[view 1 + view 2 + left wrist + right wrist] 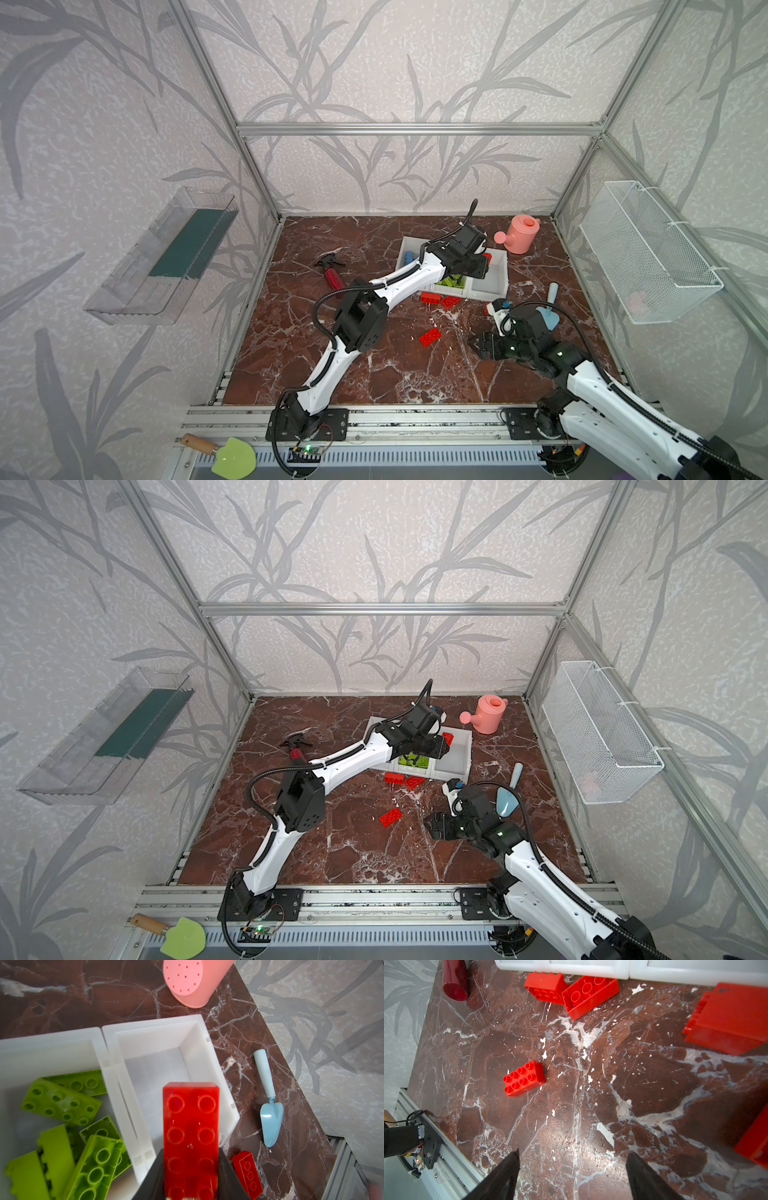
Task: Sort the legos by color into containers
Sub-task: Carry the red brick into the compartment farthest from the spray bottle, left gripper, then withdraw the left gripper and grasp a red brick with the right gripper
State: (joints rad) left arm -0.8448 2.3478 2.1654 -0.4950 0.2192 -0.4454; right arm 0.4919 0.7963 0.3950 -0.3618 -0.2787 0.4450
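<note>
A: What did the L gripper (191, 1167) hold?
B: It was clamped tight on a red plastic lego brick (190, 1118), over the end bin of the three joined white plastic containers (492, 284), at 1 o'clock on the brown marble table (332, 374).
A: & the R gripper (573, 1154)?
B: Jaws spread wide, w/ nothing in them. A small red lego (430, 336) lay at 9 o'clock from it in a top view. Lime green legos (62, 1103) sat in the mid bin.
</note>
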